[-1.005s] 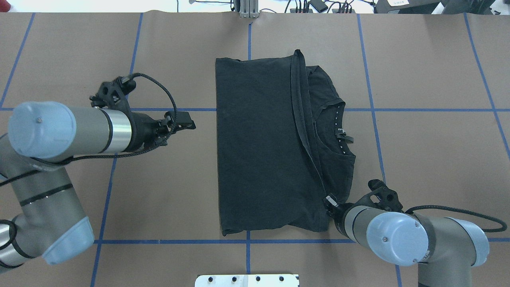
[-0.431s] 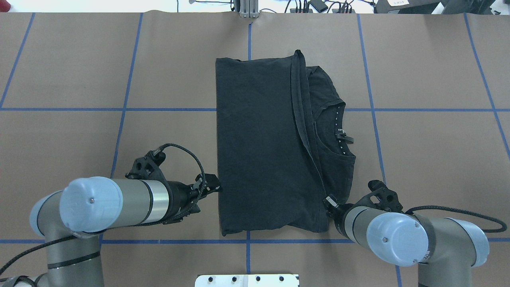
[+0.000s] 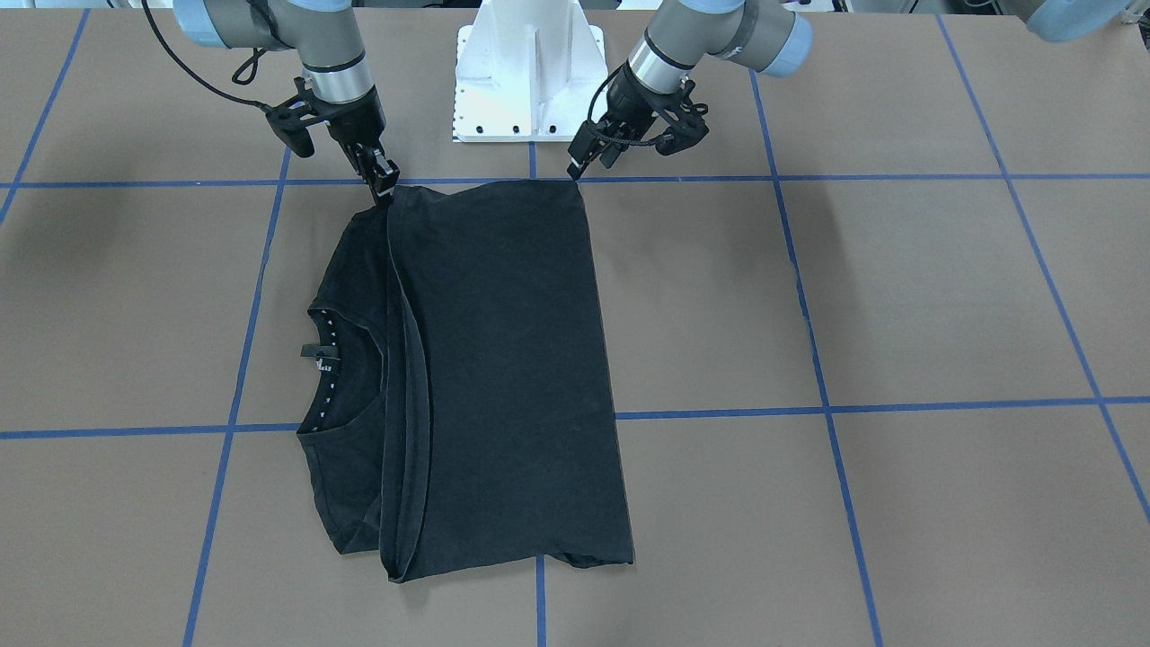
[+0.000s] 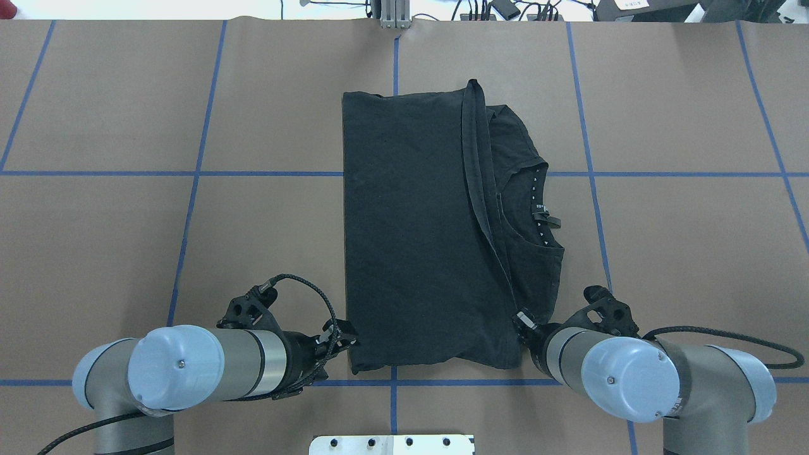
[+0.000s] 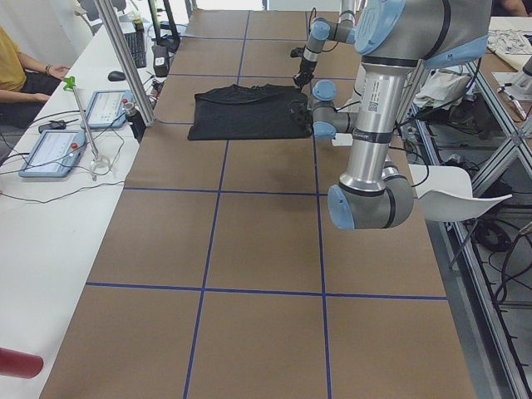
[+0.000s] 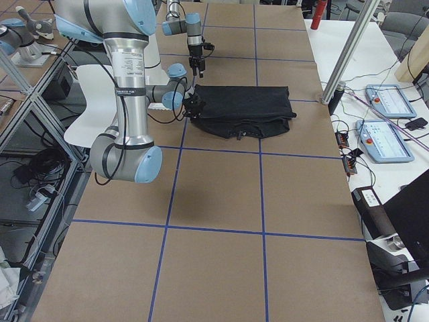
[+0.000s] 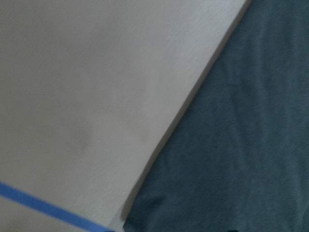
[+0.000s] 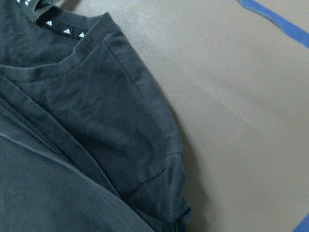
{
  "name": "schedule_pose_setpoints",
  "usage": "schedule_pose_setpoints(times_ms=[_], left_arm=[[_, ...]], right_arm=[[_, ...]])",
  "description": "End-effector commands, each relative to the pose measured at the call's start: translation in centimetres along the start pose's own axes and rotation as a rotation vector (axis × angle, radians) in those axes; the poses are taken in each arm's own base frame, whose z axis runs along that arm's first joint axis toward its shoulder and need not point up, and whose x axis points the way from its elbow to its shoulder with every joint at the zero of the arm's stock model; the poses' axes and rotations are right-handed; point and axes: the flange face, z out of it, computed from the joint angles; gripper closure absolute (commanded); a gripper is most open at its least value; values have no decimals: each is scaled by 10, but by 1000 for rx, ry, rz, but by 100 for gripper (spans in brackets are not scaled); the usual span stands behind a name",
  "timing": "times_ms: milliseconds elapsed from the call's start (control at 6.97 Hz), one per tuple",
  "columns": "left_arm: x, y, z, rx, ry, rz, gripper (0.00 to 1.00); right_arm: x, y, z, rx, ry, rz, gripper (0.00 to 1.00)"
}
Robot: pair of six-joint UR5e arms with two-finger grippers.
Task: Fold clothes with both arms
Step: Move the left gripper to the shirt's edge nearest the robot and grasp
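The black T-shirt [image 3: 503, 359] lies folded lengthwise in the middle of the table, also in the overhead view [image 4: 411, 234]. Its dotted collar [image 4: 537, 208] shows on the right side; the chest graphic is hidden. My left gripper [image 4: 349, 336] is at the shirt's near left corner, low over the table [image 3: 575, 169]; it is open. The left wrist view shows the shirt's edge [image 7: 241, 145] close up. My right gripper [image 4: 521, 318] is at the near right corner [image 3: 386, 187] and looks shut on the cloth. The right wrist view shows the sleeve and collar [image 8: 72, 145].
The table is brown with blue tape lines [image 4: 393, 382]. The white mounting base [image 3: 526, 81] stands just in front of the shirt's near edge. A side bench with tablets [image 5: 50, 150] and a seated person [image 5: 17, 66] is across the table.
My left arm swung back toward the robot, and its gripper went from left of the shirt's middle to the near left corner. The right arm and the shirt stayed still.
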Motion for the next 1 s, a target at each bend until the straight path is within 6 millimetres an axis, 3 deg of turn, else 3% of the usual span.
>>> schedule_pose_setpoints(times_ms=[0, 574, 861], left_arm=[[-6, 6, 15, 4, -21, -3, 25], [5, 13, 37, 7, -28, -2, 33], [0, 11, 44, 14, -42, -4, 41]], right_arm=[[0, 0, 0, -1, 0, -1, 100], [-1, 0, -1, -2, -2, 1, 100], [-1, 0, -1, -3, -1, 1, 100]])
